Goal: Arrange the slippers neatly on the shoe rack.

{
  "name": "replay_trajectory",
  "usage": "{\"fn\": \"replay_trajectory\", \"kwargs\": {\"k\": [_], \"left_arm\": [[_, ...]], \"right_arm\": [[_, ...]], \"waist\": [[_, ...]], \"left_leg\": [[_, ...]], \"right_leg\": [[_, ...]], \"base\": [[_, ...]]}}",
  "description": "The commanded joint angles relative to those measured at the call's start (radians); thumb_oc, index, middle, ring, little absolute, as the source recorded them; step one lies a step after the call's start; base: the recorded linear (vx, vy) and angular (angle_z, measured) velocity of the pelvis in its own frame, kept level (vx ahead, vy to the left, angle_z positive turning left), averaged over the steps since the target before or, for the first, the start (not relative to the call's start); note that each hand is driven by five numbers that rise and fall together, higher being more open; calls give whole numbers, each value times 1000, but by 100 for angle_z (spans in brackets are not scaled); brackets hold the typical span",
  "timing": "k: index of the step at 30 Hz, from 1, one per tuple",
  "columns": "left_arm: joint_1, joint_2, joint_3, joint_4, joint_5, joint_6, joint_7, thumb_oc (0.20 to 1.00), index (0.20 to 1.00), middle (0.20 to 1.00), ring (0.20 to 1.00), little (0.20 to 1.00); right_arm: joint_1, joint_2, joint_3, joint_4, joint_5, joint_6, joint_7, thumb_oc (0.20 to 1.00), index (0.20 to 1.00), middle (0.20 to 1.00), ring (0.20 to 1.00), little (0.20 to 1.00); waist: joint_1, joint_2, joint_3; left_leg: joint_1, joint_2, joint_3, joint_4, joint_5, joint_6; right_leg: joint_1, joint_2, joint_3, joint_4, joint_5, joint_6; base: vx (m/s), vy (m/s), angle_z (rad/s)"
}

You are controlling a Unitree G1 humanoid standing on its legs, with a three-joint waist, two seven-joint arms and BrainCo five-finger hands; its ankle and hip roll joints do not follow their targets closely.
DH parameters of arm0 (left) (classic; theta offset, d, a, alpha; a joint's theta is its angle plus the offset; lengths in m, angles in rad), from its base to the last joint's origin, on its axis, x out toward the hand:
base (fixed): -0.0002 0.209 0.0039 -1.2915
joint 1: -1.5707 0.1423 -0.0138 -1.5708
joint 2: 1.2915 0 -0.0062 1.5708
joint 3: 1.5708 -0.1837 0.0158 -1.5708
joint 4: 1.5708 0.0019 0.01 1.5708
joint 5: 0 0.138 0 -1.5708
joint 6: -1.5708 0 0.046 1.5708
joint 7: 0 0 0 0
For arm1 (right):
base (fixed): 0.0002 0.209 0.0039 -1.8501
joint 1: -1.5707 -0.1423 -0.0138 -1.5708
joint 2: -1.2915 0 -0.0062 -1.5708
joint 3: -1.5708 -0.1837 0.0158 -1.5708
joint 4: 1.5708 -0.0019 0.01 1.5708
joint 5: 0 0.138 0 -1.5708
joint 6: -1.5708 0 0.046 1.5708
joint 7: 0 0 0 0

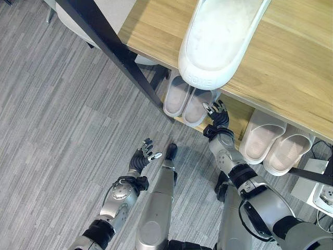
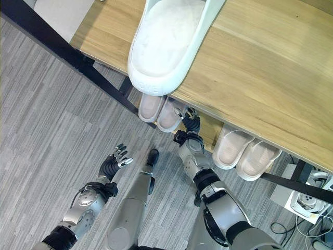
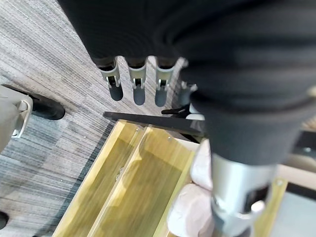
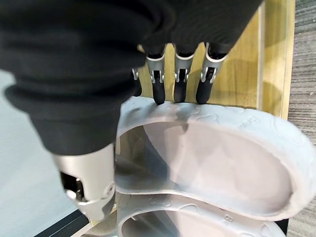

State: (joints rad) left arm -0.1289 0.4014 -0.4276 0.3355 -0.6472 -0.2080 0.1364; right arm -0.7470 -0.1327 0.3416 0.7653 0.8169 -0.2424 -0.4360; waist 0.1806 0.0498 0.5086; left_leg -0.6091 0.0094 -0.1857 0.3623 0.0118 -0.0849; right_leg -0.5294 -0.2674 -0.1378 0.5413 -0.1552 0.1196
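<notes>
**Right hand nudging a slipper pair into line on the lower shelf**

The right hand (image 1: 217, 115) reaches under the light wooden top board of the shoe rack (image 1: 291, 62), its fingers (image 4: 179, 89) straight and slightly apart, the dark tips resting on the side rim of the nearer pale grey rubber slipper (image 4: 212, 153) of a pair (image 1: 184, 100). The pair sits side by side on the yellowish lower shelf (image 1: 240, 117). A second matching pair (image 1: 273, 143) stands on the same shelf on the hand's far side, well apart from it. One large white slipper (image 1: 218, 39) lies on the top board above the hand.

The left hand (image 1: 144, 155) hangs over the grey carpet floor (image 1: 62, 104), fingers relaxed and spread, holding nothing.

This looks like the squaring-up step. The next move probably calls for a gentle sideways push, keeping the two slippers touching and parallel without sliding them off the shelf edge.
</notes>
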Motion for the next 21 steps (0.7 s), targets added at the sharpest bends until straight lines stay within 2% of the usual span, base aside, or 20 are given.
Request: {"fn": "replay_trajectory", "kwargs": {"k": [1,5,9,10,11,13,14,16,17,21], "left_arm": [[-22,30,-1,-51,31,-26,-23,1000,1000,1000,1000,1000],[-20,24,11,-51,35,-24,-27,1000,1000,1000,1000,1000],[-19,19,33,-50,37,-16,-40,1000,1000,1000,1000,1000],[-21,19,36,-44,41,-9,-50,1000,1000,1000,1000,1000],[-17,21,37,-34,50,-1,-64,1000,1000,1000,1000,1000],[2,32,64,13,78,7,-82,1000,1000,1000,1000,1000],[2,32,64,13,78,7,-82,1000,1000,1000,1000,1000],[25,25,104,78,90,12,-96,1000,1000,1000,1000,1000],[25,25,104,78,90,12,-96,1000,1000,1000,1000,1000],[21,23,114,129,157,15,-119,1000,1000,1000,1000,1000]], "right_arm": [[-47,-12,-29,-107,-19,-47,62,1000,1000,1000,1000,1000],[12,-43,-10,-162,-109,-20,63,1000,1000,1000,1000,1000],[130,-66,15,-239,-125,8,128,1000,1000,1000,1000,1000],[165,-72,15,-263,-118,12,149,1000,1000,1000,1000,1000],[203,-79,15,-281,-121,17,169,1000,1000,1000,1000,1000],[312,-87,31,-337,-123,37,235,1000,1000,1000,1000,1000],[312,-87,31,-337,-123,37,235,1000,1000,1000,1000,1000],[413,-98,54,-359,-117,65,318,1000,1000,1000,1000,1000],[413,-98,54,-359,-117,65,318,1000,1000,1000,1000,1000],[521,-134,63,-384,-135,95,406,1000,1000,1000,1000,1000]], "waist": [[41,0,11],[33,-13,7],[14,-31,4],[6,-35,-1],[0,-42,-7],[-24,-60,-41],[-24,-60,-41],[-54,-82,-105],[-55,-82,-107],[-96,-95,-191]], "left_leg": [[22,0,7,72,-157,25],[48,6,8,68,-160,23],[96,17,11,43,-157,19],[101,18,10,18,-121,19],[119,22,12,2,-118,18],[195,36,34,-75,-98,10],[196,36,34,-76,-98,10],[289,61,70,-176,-63,6],[287,61,69,-179,-61,7],[393,80,111,-304,-17,7]], "right_leg": [[119,-1,9,-32,-73,2],[148,1,5,-41,-73,2],[190,5,1,-73,-62,4],[194,6,-3,-98,-27,4],[211,8,-7,-119,-18,8],[269,21,-7,-205,21,17],[270,21,-7,-206,22,17],[337,34,-6,-316,80,29],[335,34,-7,-318,82,29],[415,34,-8,-434,137,47]], "base": [[12,-27,4],[1,-23,4],[-25,-8,0],[-69,-1,-1],[-61,11,0],[49,-5,-4],[93,3,-16],[122,0,-44],[105,-11,-54],[124,-3,-15]]}}
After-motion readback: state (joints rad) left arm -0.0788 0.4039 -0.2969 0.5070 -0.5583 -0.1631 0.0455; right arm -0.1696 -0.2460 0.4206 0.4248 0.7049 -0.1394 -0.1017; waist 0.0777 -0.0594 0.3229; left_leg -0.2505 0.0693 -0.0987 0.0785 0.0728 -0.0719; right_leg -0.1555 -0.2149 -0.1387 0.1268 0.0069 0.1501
